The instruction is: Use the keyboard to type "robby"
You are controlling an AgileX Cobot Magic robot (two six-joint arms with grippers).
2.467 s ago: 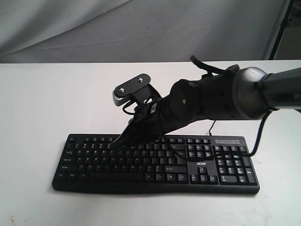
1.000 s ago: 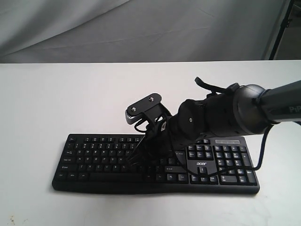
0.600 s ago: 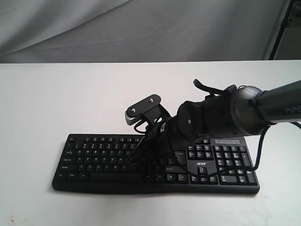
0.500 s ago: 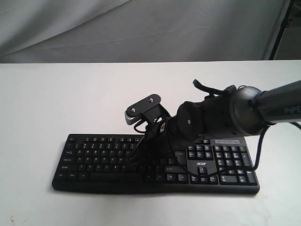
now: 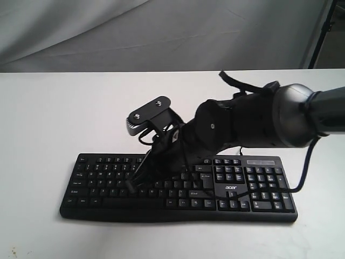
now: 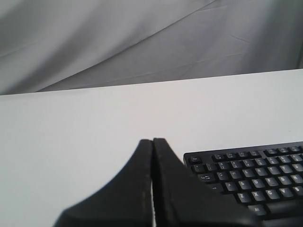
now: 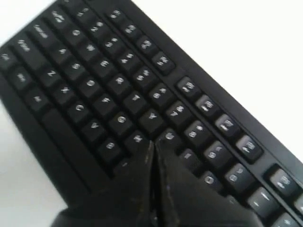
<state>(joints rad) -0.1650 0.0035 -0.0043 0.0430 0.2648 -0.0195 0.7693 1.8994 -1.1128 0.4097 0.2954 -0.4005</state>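
Right gripper [image 5: 131, 188] closed, nothing held; tip positioned at letter keys [image 7: 120, 120], left-centre of keyboard [image 5: 259, 190]; contact cannot be told. Keyboard laid on white table [image 5: 54, 118], near side. Left gripper [image 6: 152, 144] closed, held clear of keyboard.

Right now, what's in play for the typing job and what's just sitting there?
Job: keyboard; right hand, shut, tip over the letter keys.
Not in play: left hand, shut, off the keys; white table; grey backdrop cloth.
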